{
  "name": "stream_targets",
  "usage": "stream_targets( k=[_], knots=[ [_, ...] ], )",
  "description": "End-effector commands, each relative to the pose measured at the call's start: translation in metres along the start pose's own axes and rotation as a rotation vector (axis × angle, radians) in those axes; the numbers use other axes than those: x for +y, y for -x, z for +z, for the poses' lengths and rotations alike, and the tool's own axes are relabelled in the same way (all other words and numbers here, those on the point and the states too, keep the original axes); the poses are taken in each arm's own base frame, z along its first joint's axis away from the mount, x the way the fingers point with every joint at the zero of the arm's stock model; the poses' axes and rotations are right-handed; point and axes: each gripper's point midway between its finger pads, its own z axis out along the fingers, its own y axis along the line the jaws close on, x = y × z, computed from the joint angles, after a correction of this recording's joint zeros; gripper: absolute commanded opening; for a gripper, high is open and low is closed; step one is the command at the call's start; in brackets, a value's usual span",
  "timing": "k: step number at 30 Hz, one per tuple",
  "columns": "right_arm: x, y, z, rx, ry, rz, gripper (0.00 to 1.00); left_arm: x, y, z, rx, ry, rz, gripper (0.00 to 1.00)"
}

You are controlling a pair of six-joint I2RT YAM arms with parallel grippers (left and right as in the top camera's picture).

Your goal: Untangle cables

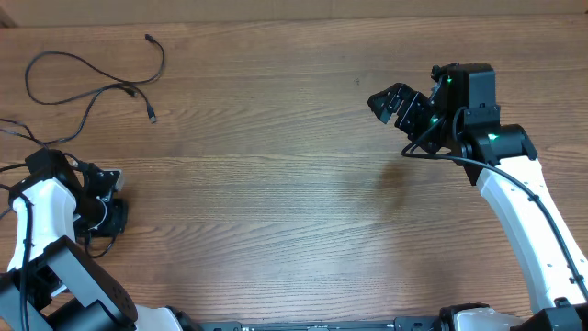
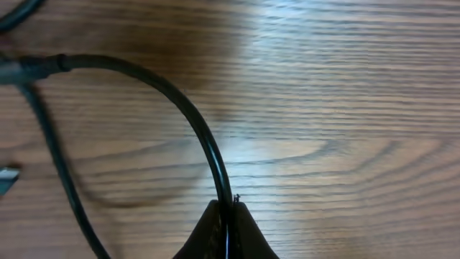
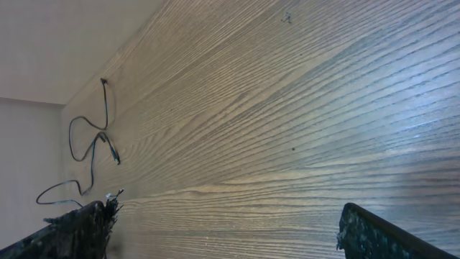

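A thin black cable [image 1: 92, 92] lies in loose loops at the table's far left, with small plug ends [image 1: 152, 117]. The right wrist view shows the same cable [image 3: 93, 144] far off. My left gripper [image 1: 108, 219] sits low at the left edge of the table, shut on a black cable [image 2: 188, 115]. That cable arcs up and left from the closed fingertips [image 2: 215, 226]. A second strand [image 2: 61, 173] runs beside it. My right gripper [image 1: 386, 101] hovers at the upper right, open and empty, well away from the cables, with its fingers [image 3: 83, 223] wide apart.
The wooden table [image 1: 294, 202] stretches between the two arms. A thicker black robot cable [image 1: 514, 179] runs along the right arm. The table's far edge meets a pale wall [image 3: 65, 43].
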Motion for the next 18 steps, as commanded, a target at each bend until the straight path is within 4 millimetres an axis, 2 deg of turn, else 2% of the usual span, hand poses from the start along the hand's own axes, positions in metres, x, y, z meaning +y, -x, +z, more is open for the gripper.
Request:
stream_targets(
  k=[1, 12, 18],
  knots=[
    [0.003, 0.006, -0.003, -0.021, 0.002, -0.007, 1.00, 0.021, -0.011, -0.004, 0.031, 0.105, -0.176, 0.04],
    [0.001, 0.004, -0.003, -0.012, -0.005, -0.002, 1.00, 0.056, -0.026, -0.005, -0.006, 0.127, -0.342, 0.04],
    [0.002, 0.004, -0.003, -0.014, -0.004, -0.004, 1.00, 0.063, -0.025, -0.005, -0.063, 0.084, -0.396, 0.04]
  ],
)
